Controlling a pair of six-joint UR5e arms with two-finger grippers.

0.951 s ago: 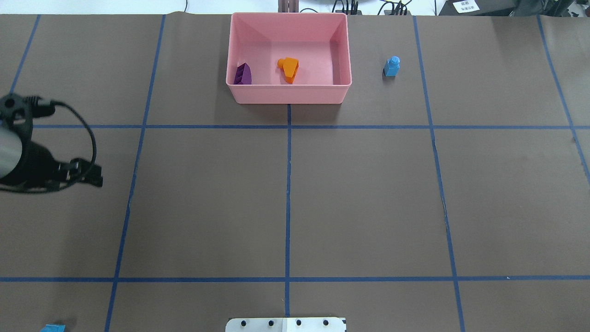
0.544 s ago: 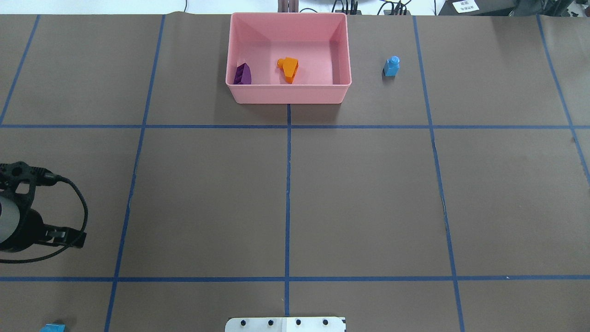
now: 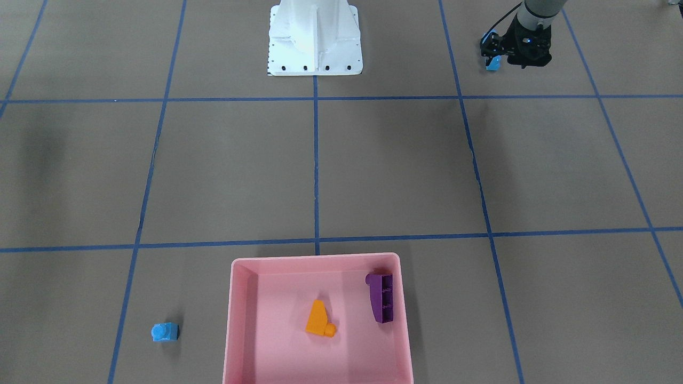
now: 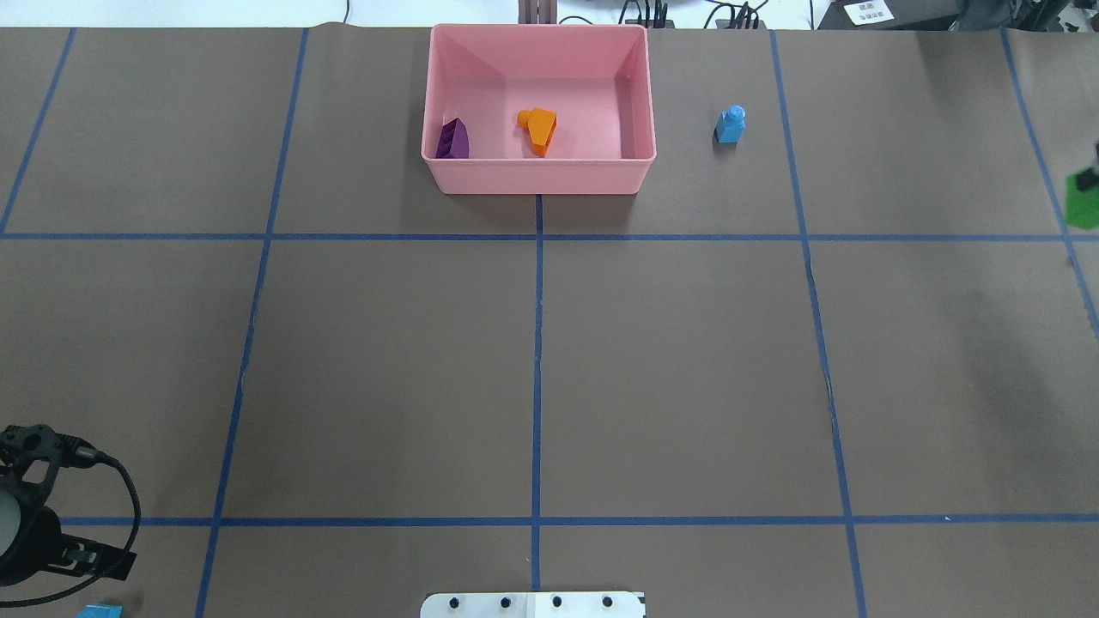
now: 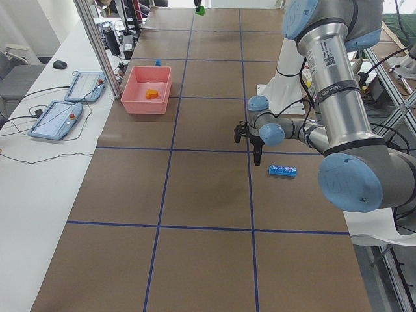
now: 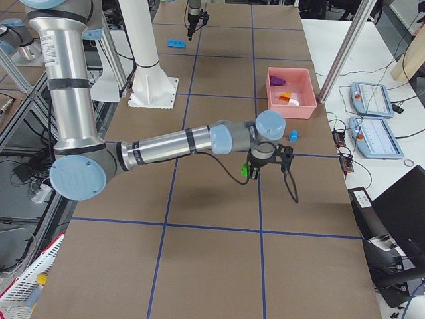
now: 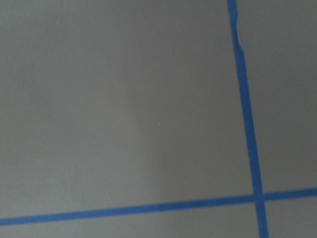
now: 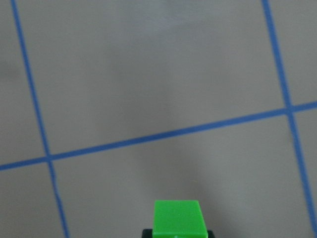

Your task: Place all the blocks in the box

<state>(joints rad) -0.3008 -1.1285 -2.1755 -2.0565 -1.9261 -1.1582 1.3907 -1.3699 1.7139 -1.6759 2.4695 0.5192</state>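
Observation:
The pink box (image 4: 538,176) (image 3: 315,258) stands at the table's far middle. In it lie the orange sloped brick (image 4: 539,129) (image 3: 319,319) and the purple sloped brick (image 4: 452,139) (image 3: 381,298). The small light-blue one-stud brick (image 4: 730,124) (image 3: 165,332) stands on the table to the box's right. The long light-blue brick (image 5: 283,171) (image 4: 97,611) lies at the near left. My left gripper (image 4: 107,562) (image 5: 257,156) hovers beside it, looks open and is empty. My right gripper (image 6: 252,166) is shut on the green brick (image 8: 179,218) (image 4: 1082,202) above the table at the far right.
The white robot base (image 3: 315,37) (image 4: 532,603) stands at the near middle edge. Blue tape lines (image 4: 537,360) divide the brown table into squares. Tablets (image 5: 62,120) and cables lie on the side bench beyond the box.
My left arm has moved toward the robot's side of the table, close to the long light-blue brick. The green brick in my right gripper has come into view at the right edge.

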